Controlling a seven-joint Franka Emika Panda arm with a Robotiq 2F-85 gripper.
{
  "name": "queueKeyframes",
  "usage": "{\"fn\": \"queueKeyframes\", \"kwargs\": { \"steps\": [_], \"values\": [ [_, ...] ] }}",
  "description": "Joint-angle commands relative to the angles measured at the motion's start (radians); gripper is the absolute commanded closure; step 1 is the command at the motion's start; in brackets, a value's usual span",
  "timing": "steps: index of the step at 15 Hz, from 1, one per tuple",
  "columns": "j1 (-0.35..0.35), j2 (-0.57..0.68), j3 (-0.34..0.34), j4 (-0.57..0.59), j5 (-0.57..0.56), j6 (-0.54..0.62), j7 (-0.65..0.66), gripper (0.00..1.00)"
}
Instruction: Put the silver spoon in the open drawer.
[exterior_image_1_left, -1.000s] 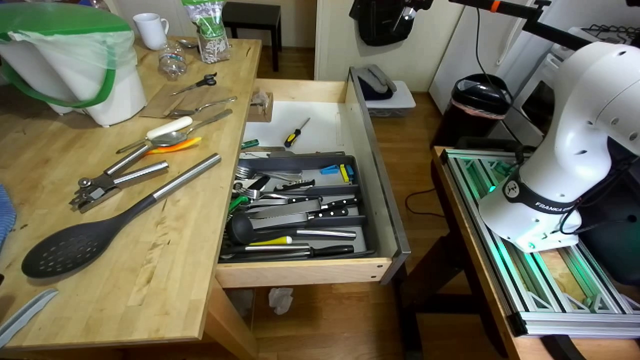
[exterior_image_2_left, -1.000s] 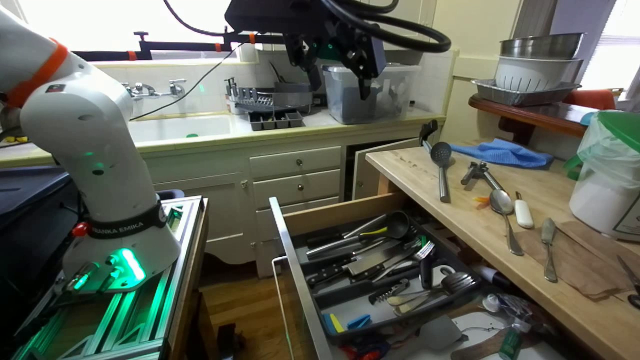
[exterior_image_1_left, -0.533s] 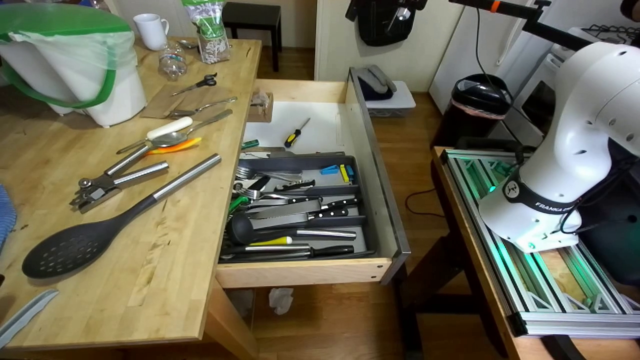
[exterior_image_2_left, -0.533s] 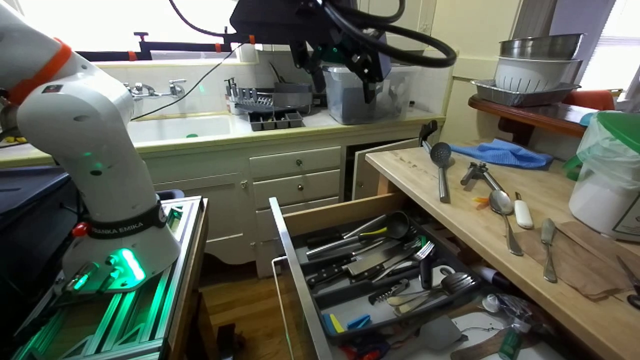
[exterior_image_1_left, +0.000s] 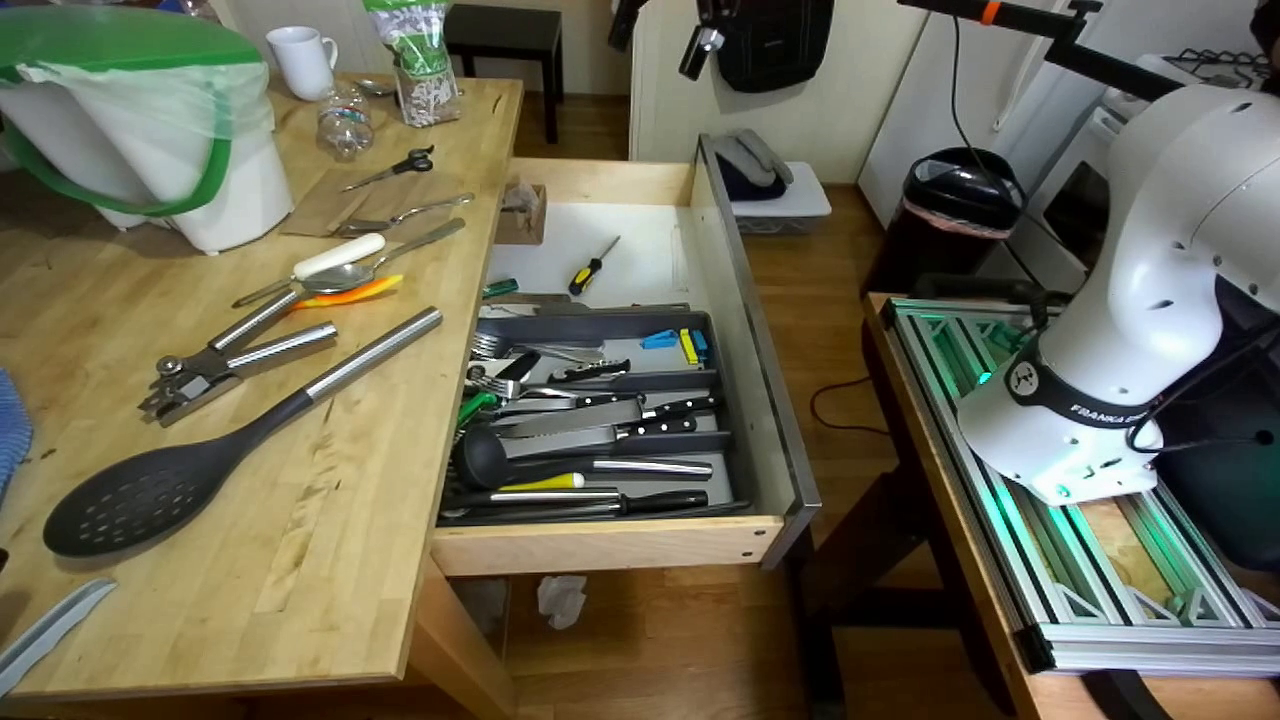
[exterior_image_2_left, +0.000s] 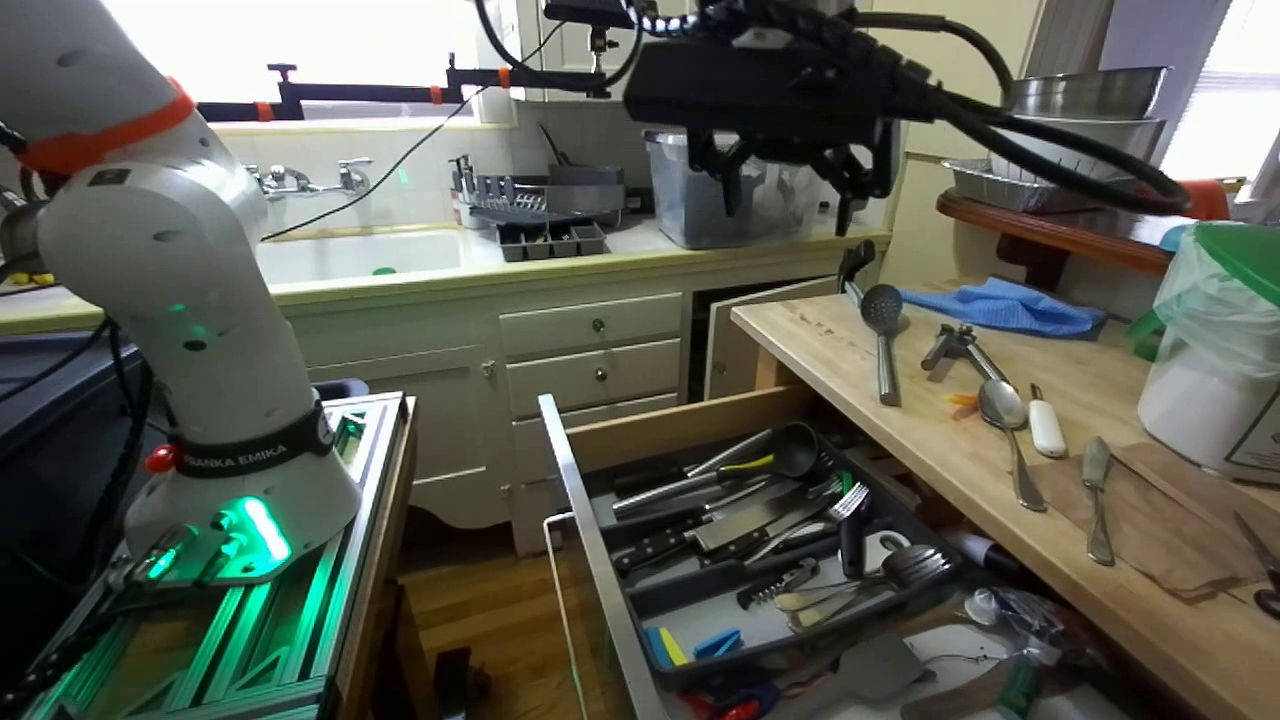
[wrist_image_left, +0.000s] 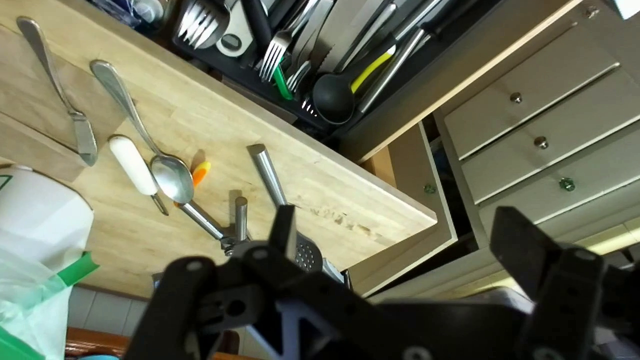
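Black on both fingers (wrist_image_left: 520, 250), released, with a wide gap between them; aloft and aimed downward in both exterior views, well apart from the pale wooden surface (exterior_image_1_left: 340, 530). Partly behind those fingers in the wrist view, yet whole in an exterior view, a black slotted spoon (exterior_image_1_left: 190, 475) with a steel handle. Just beside that, a hinged steel tool (exterior_image_1_left: 210, 372) with two splayed handles. Right at the end of a handle, the bowl of the silver spoon (wrist_image_left: 170, 175), out on the surface, with its stem slanted toward the open drawer (exterior_image_1_left: 610, 543); contact between bowl and hinged steel tool, not possible to tell. On either flank of that bowl, an orange-and-yellow piece (exterior_image_1_left: 355, 291), partly hidden, and a white-handled tool (exterior_image_1_left: 338, 257) with a thin metal shaft. Farther along, a flat metal spreader (wrist_image_left: 86, 137) partly on brown paper (exterior_image_2_left: 1170, 540), then black-handled scissors (exterior_image_1_left: 412, 162). Also on the surface, a white pail (exterior_image_1_left: 260, 190) under a green lid (exterior_image_1_left: 130, 40), a white mug (exterior_image_1_left: 300, 65) and, near that, a clear plastic bottle (exterior_image_1_left: 345, 125). Alongside, in the drawer, a dark divided tray (exterior_image_1_left: 600, 327) with black-handled knives (exterior_image_1_left: 660, 427), a black ladle (exterior_image_1_left: 480, 458), forks (wrist_image_left: 274, 57), and blue and yellow clips (exterior_image_1_left: 660, 341). On the drawer's white floor, outside the tray, a yellow-and-black screwdriver (exterior_image_1_left: 592, 270). Outermost, across from the drawer front, a white arm (exterior_image_1_left: 1170, 270) on an aluminium frame (exterior_image_1_left: 1160, 645), with green light at the base.
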Motion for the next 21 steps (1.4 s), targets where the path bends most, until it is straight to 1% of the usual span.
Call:
{"fn": "queueKeyframes", "kwargs": {
  "steps": [1,3,5,8,11,12,13,14,16,20,21],
  "values": [
    [-0.040,0.229,0.066,0.140,0.171,0.014,-0.111,0.00],
    [-0.091,0.316,0.141,0.205,0.238,0.020,-0.115,0.00],
    [-0.163,0.397,0.226,0.272,0.264,0.043,-0.102,0.00],
    [-0.264,0.500,0.321,0.361,0.260,0.057,-0.108,0.00],
    [-0.347,0.579,0.390,0.425,0.235,0.066,-0.128,0.00],
    [-0.367,0.602,0.407,0.437,0.229,0.089,-0.120,0.00],
    [-0.383,0.631,0.414,0.457,0.202,0.076,-0.062,0.00],
    [-0.391,0.563,0.437,0.401,0.211,0.075,-0.081,0.00],
    [-0.414,0.603,0.449,0.425,0.206,0.075,-0.074,0.00],
    [-0.419,0.618,0.454,0.440,0.205,0.075,-0.069,0.00],
    [-0.425,0.645,0.458,0.466,0.207,0.076,-0.057,0.00]
  ]
}}
